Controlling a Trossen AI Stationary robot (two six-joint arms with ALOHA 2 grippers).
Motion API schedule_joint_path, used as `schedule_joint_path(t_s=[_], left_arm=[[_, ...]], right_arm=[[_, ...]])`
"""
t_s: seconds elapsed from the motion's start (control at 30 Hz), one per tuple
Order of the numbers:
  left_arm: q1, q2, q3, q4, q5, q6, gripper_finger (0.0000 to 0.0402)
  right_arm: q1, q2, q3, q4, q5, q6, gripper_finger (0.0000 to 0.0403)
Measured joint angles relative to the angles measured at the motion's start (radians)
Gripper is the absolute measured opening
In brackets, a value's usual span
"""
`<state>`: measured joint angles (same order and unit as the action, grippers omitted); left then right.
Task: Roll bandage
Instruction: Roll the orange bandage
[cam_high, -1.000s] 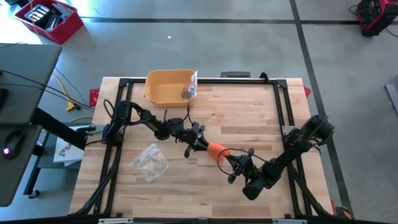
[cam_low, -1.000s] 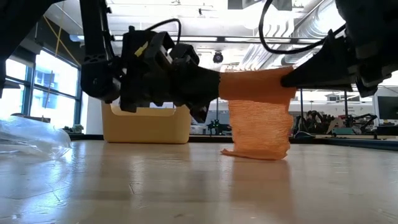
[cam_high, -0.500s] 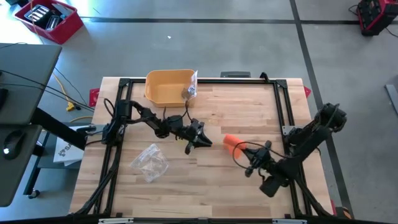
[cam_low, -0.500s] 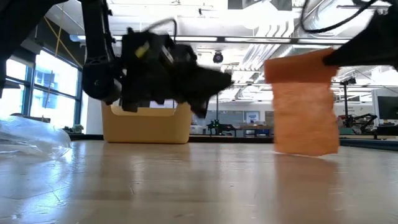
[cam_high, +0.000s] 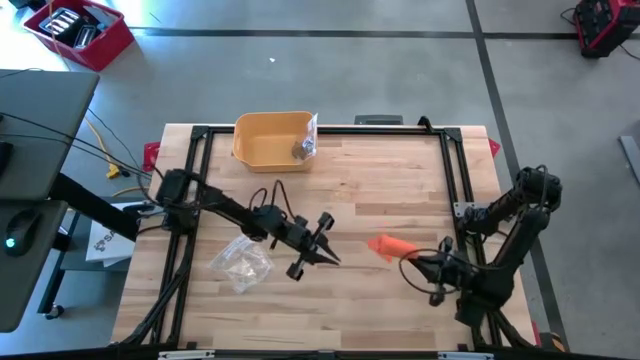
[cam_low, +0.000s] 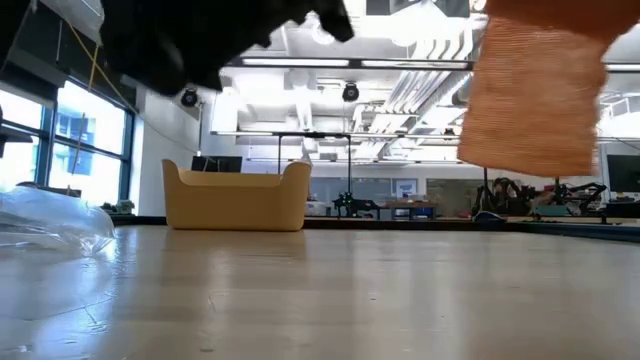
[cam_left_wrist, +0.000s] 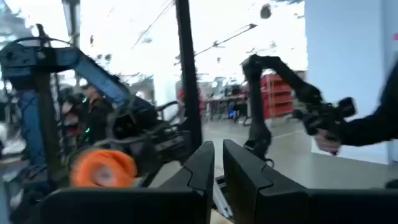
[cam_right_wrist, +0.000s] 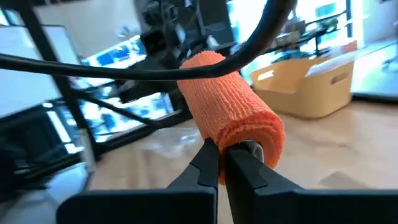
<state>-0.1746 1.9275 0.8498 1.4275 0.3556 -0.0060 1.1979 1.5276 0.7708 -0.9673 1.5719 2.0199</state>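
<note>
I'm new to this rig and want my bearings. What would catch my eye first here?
The orange bandage, lifted off the wood right of the table's centre, pinched by the shut right gripper. Next, the left gripper at mid-table, pointing toward it and holding nothing. Behind sit a yellow bin at the far edge and a crumpled clear bag on the left.
</note>
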Motion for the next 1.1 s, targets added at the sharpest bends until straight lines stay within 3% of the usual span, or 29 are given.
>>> schedule_joint_path(t_s=[0.17,0.3,0.37,0.57,0.73,0.97,1.1], left_arm=[[-0.021,-0.087,0.123,-0.457,-0.081,0.138,0.0076],[-0.076,-0.083,0.281,-0.827,-0.238,0.341,0.0131],[-0.097,-0.067,0.339,-0.912,-0.338,0.382,0.0156],[-0.108,-0.058,0.375,-0.887,-0.482,0.419,0.0187],[-0.095,-0.055,0.375,-0.880,-0.441,0.449,0.0184],[-0.097,-0.008,0.374,-0.836,-0.336,0.746,0.0170],[-0.104,0.026,0.374,-0.775,-0.348,0.796,0.0168]], right_arm=[[0.038,0.000,0.000,0.118,0.000,-0.035,0.0000],[0.040,0.000,0.000,0.172,0.000,-0.113,0.0000],[0.039,0.000,0.000,0.171,0.000,-0.113,0.0000],[0.039,0.000,0.000,0.169,0.000,-0.114,0.0000],[0.037,0.000,0.000,0.174,0.000,-0.114,0.0000],[0.037,0.000,0.000,0.231,-0.001,-0.109,0.0000],[0.042,0.000,0.001,0.276,-0.002,-0.109,0.0000]])
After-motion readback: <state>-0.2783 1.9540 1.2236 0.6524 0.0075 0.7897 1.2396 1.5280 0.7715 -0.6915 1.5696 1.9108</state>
